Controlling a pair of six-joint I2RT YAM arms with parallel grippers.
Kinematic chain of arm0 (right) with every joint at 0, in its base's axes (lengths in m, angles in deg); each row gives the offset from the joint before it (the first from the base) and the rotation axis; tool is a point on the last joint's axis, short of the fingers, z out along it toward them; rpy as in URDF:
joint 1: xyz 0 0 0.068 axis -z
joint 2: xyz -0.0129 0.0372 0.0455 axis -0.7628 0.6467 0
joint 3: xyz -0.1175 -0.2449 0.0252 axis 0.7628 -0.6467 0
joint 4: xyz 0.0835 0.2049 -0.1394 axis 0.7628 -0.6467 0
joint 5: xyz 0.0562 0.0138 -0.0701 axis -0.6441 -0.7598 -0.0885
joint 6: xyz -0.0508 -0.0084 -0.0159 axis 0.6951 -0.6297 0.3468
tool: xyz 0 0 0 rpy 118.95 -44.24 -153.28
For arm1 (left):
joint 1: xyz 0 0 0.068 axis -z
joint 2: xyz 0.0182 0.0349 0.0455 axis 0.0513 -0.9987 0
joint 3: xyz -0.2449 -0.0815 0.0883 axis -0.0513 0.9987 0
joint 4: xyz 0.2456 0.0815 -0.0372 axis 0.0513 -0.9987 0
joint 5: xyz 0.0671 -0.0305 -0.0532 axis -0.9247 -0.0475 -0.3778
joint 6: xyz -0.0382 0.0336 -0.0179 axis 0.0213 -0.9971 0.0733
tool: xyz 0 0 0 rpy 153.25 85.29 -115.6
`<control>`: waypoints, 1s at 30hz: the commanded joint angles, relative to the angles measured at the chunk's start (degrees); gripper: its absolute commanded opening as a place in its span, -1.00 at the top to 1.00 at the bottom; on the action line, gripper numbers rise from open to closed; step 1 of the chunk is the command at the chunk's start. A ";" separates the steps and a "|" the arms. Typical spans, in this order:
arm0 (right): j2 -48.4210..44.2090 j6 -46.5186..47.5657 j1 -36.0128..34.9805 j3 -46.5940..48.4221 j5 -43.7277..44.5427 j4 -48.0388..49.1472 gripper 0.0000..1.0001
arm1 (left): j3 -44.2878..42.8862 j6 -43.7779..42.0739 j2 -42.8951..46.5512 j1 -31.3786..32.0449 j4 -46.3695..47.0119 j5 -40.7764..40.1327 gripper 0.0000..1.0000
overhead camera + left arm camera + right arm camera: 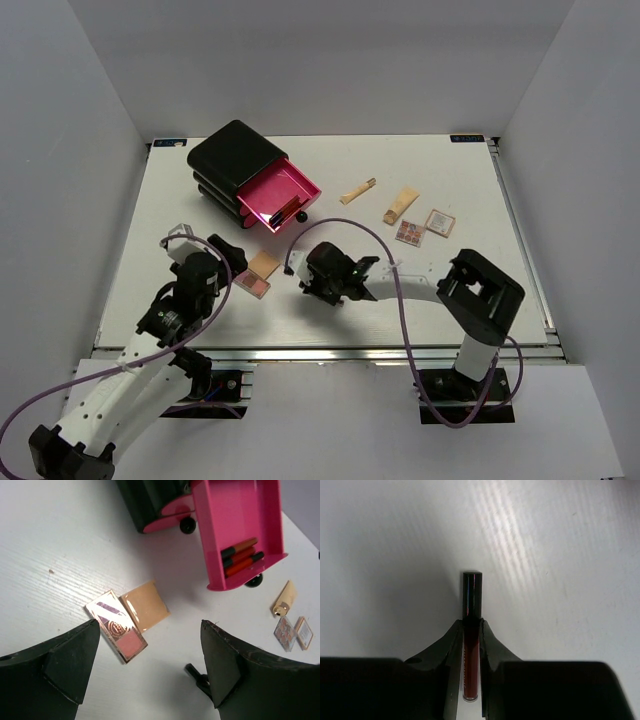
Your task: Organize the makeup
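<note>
My right gripper [308,283] [472,627] is shut on a dark-and-red pencil [472,630]; its black cap sticks out ahead of the fingers, just above the table. My left gripper [232,262] [150,660] is open and empty, hovering near a pink-brown eyeshadow palette [116,625] [254,285] and a tan compact [146,605] [265,264] that lie touching. Several pencils [242,556] lie in the open pink drawer [278,192]. Two beige tubes [357,191] [400,206] and two square palettes [410,232] [438,221] lie at the back right.
The black box [232,158] with pink drawers stands at the back left; one drawer [240,530] is pulled out toward the middle. The right arm's cable [398,290] loops over the table. White walls enclose the table on three sides.
</note>
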 commanded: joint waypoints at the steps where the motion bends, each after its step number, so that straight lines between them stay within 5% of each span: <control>1: -4.73 9.67 0.24 -3.85 -5.37 -0.87 1.00 | 2.36 4.21 0.77 -0.19 2.56 2.82 -0.81; 7: -14.14 28.31 4.02 -2.89 -25.95 -7.02 1.00 | 4.65 5.97 -0.02 -0.27 5.82 4.75 -0.81; 14: -20.30 42.37 7.10 -1.57 -28.60 1.14 1.00 | 7.11 8.61 -0.81 -0.27 8.19 6.86 -0.81; 17: -18.20 49.15 8.15 1.67 -26.94 5.44 1.00 | 7.99 9.93 -0.99 -0.19 9.16 7.30 -0.81; 30: -0.72 52.41 10.97 25.05 -25.00 10.46 1.00 | 7.47 9.93 -1.87 -0.19 9.86 7.92 -0.81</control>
